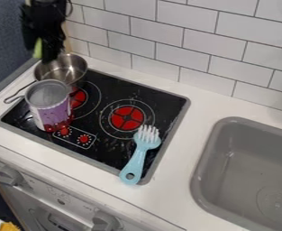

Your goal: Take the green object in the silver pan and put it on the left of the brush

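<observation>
In the camera view, the tool [46, 53] appears to be grasping the green object [38, 48], which hangs by the rim of the silver pan [66, 74] at the stove's [169, 107] far left corner. A weak pinch could drop it, and too low a path toward the brush [137, 159] at the near right corner could topple the can [51, 109].
</observation>
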Tool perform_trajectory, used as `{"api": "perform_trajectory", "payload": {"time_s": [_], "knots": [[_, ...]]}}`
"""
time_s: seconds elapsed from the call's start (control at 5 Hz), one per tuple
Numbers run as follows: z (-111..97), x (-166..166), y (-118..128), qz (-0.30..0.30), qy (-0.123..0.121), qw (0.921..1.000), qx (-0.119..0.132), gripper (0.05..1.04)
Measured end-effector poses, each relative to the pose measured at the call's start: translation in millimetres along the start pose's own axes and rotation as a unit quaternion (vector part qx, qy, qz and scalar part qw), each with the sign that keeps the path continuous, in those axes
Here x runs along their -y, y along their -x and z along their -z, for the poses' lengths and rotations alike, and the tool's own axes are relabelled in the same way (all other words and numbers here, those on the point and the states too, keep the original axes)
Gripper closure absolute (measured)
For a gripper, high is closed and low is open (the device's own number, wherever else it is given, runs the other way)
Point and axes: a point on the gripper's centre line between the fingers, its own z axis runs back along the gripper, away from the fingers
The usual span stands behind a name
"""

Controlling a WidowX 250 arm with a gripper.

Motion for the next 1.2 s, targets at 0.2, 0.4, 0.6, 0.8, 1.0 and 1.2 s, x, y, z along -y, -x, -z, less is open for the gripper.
{"api": "perform_trajectory", "payload": {"time_s": [0.2,0.4,0.6,0.8,1.0,1.2], "knots": [[-27.0,23.1,10.8,0.027,-0.022,0.9991,0.025,0.412],[-43.3,65.4,33.9,0.104,0.015,0.9931,0.053,0.412],[-29.9,102.9,48.4,0.169,0.037,0.9842,0.039,0.412],[-16.4,125.4,65.8,0.213,0.046,0.9756,0.023,0.412],[-13.4,141.9,67.1,0.243,0.061,0.9677,0.027,0.412],[-3.6,154.8,64.4,0.258,0.067,0.9635,0.025,0.412]]}}
